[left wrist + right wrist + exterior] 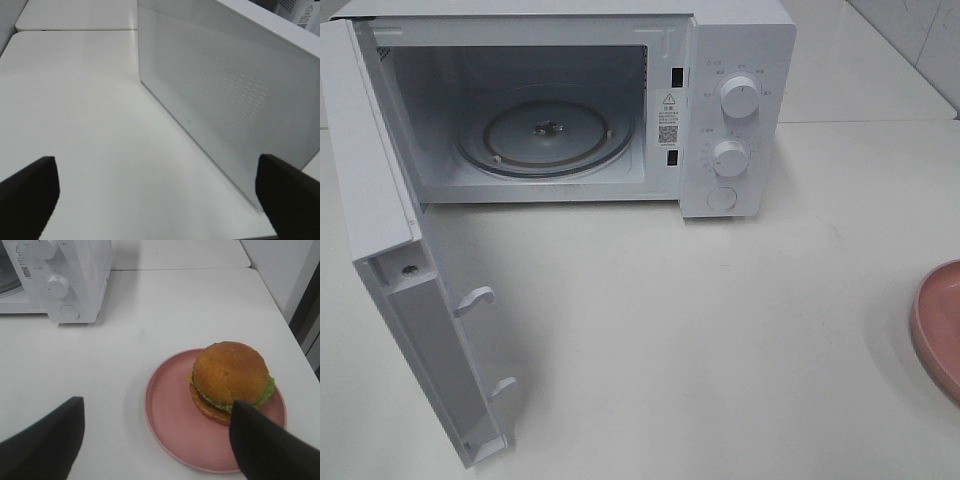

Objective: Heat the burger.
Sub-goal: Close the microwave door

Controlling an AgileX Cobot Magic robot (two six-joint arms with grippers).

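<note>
The burger, golden-brown bun over green lettuce, sits on a pink plate on the white table. My right gripper hovers open over the plate's near side, one finger overlapping the burger's edge in the picture, nothing between its fingers. From above, only the plate's rim shows at the right edge; the burger and both grippers are out of that view. The white microwave stands at the back with its door swung wide open and its glass turntable bare. My left gripper is open beside the door's outer face.
The microwave's two knobs and round button face the table's front. The open door juts far forward on the left. White table surface lies between the microwave and the plate. A wall stands close on the right.
</note>
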